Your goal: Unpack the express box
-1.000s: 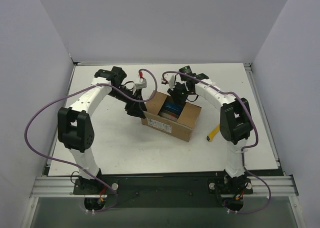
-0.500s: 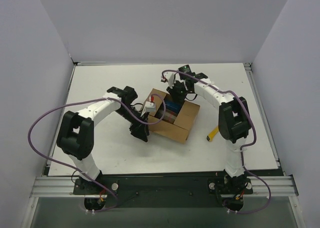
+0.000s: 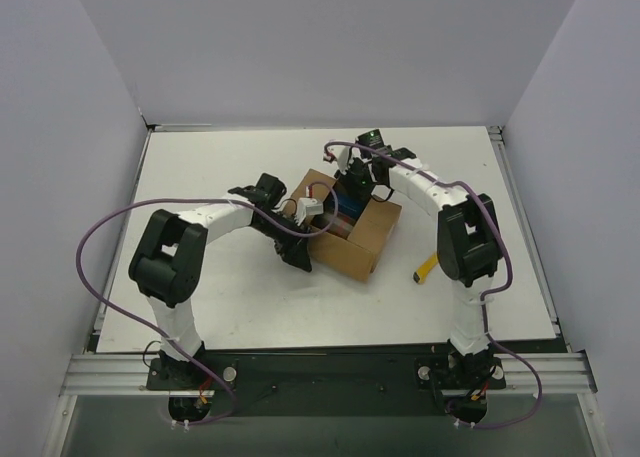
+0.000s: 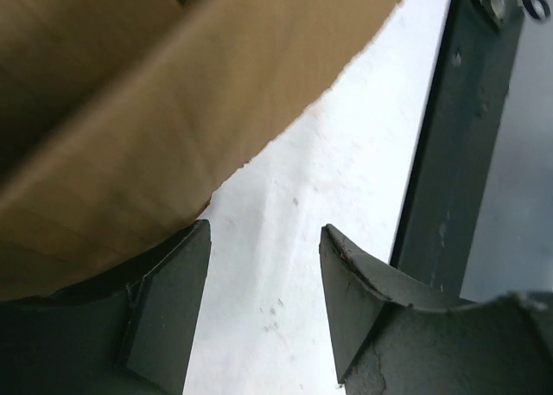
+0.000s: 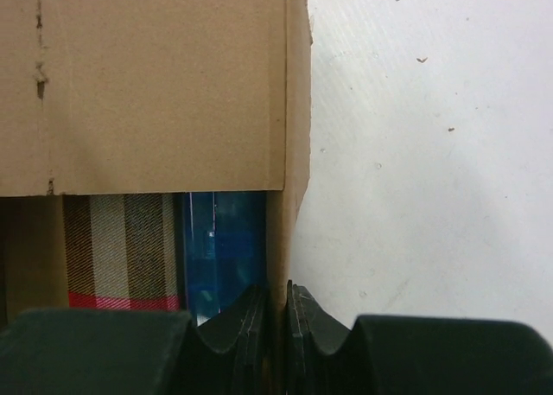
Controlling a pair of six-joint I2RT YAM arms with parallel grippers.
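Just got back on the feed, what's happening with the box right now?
The brown corrugated cardboard box sits open mid-table. The right pincer is shut on one wall's top edge. The left pincer hangs open by the box's left side, gripping nothing. A blue package and a plaid item are inside, not yet taken out.

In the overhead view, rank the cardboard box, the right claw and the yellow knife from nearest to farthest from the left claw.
1. express box: centre of the table, with the left claw right beside its left side.
2. right claw: pinching the box's far wall.
3. yellow knife: on the table, right of the box.
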